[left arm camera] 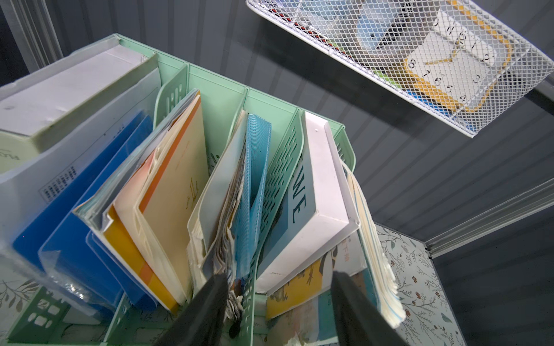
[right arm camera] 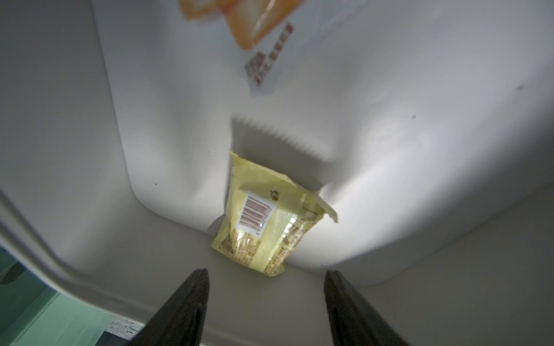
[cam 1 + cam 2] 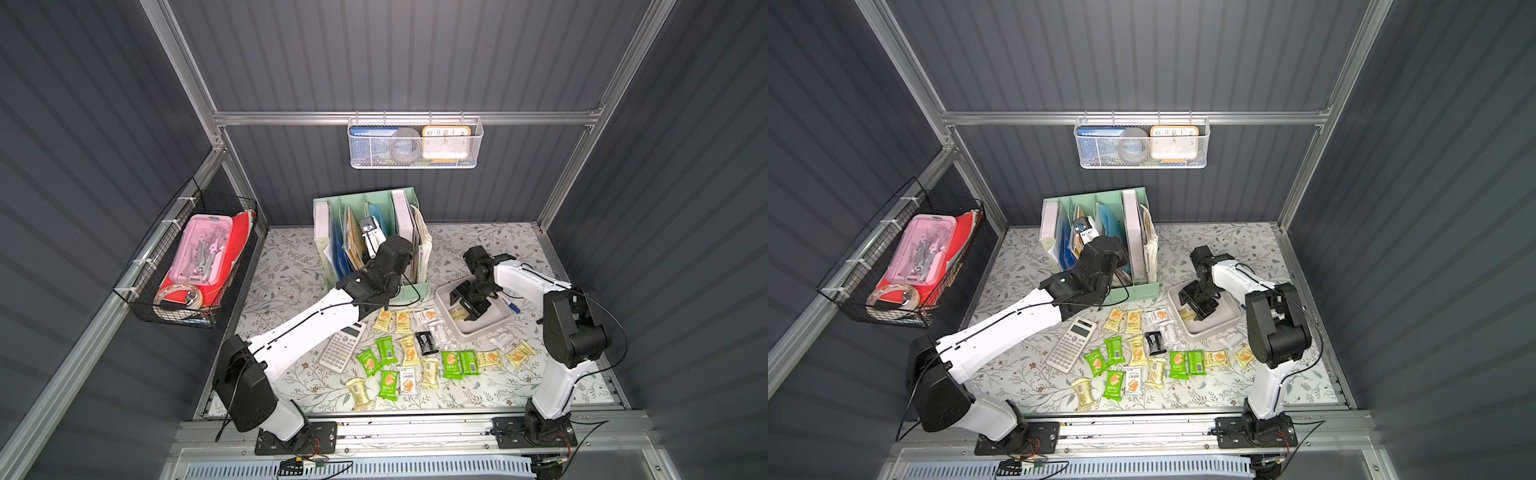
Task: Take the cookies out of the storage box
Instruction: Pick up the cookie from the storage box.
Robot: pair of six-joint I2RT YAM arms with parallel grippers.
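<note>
Right gripper (image 2: 265, 272) was down inside the storage box (image 2: 90, 143), jaws spread wide with nothing between them. One pale yellow cookie packet (image 2: 266, 218) lay barcode-up on the box floor, propped against the wall just ahead of the fingertips and untouched by them. A second packet (image 2: 257, 36), white with an orange picture (too blurred to read), lay farther along the floor.

In both top views the box sat on the floral table (image 3: 291, 374) on the robot's right side, close to a corner of the mint file organiser (image 3: 409, 293). And there were the other cookies (image 3: 409, 353), yellow, green, white and one black, scattered flat on the table in front of the box, with a white calculator (image 3: 343, 345) at the spread's left edge.

Left gripper (image 1: 278, 274) was raised at the organiser, fingers partly apart, gripping nothing.
</note>
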